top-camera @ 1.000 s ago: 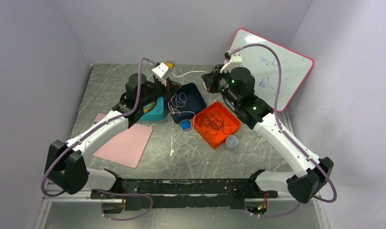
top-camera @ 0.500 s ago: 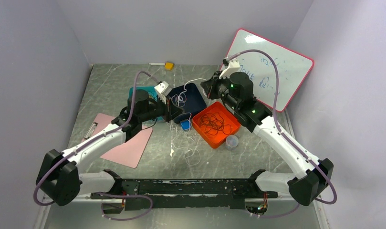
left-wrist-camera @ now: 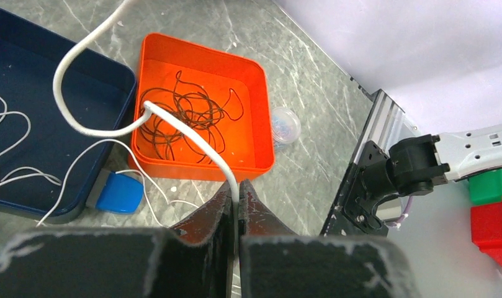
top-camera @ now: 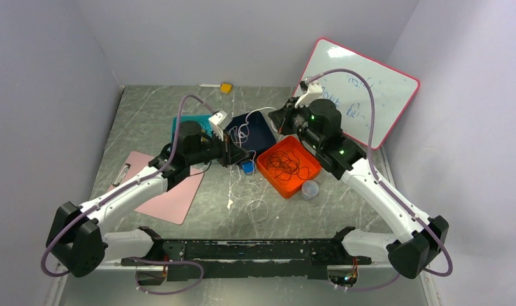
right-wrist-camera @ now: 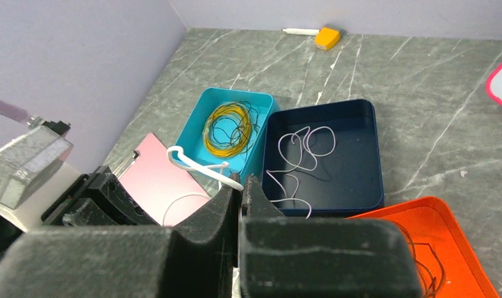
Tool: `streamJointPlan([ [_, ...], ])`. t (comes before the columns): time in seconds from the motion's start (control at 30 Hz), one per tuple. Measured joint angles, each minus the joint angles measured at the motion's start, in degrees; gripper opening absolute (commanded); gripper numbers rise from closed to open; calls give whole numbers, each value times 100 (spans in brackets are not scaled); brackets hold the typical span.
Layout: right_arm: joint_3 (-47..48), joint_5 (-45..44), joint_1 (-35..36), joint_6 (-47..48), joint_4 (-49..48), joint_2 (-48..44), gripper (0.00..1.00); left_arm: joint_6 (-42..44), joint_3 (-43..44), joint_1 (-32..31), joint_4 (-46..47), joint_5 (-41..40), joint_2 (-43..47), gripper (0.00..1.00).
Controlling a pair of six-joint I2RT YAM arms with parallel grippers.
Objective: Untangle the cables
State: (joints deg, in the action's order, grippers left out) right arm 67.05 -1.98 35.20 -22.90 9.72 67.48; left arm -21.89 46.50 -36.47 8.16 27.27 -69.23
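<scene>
A thick white cable [top-camera: 250, 118] hangs between my two grippers above the navy tray [top-camera: 266, 137]. My left gripper [left-wrist-camera: 237, 188] is shut on one end of the white cable [left-wrist-camera: 174, 124], which loops over the orange tray [left-wrist-camera: 264, 93]. My right gripper [right-wrist-camera: 242, 184] is shut on the other end of the white cable [right-wrist-camera: 195, 162]. Dark brown cables [left-wrist-camera: 186, 115] lie coiled in the orange tray. Thin white wires [right-wrist-camera: 301, 146] rest in the navy tray [right-wrist-camera: 360, 124], and more thin white wires [top-camera: 250, 199] trail over the table. Yellow and dark wires [right-wrist-camera: 229, 127] fill the teal tray [right-wrist-camera: 260, 99].
A pink sheet [top-camera: 172, 194] lies at the left and a whiteboard [top-camera: 370, 95] leans at the back right. A small blue block [left-wrist-camera: 118, 192] and a clear round cup [top-camera: 310, 189] sit beside the orange tray [top-camera: 268, 173]. A yellow piece [top-camera: 226, 87] lies by the back wall.
My left gripper has come down and toward the front with the white cable, from above the teal tray to beside the navy tray. The right gripper has barely shifted.
</scene>
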Motion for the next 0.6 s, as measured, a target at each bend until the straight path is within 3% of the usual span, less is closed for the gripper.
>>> streamJointPlan([
  [0.27,107,28,-2,52,7,61,0,304,1255,7,-562,-2,-195,7],
  [0.6,1069,35,-125,400,17,920,0,852,2339,525,-494,-15,-1394,7],
])
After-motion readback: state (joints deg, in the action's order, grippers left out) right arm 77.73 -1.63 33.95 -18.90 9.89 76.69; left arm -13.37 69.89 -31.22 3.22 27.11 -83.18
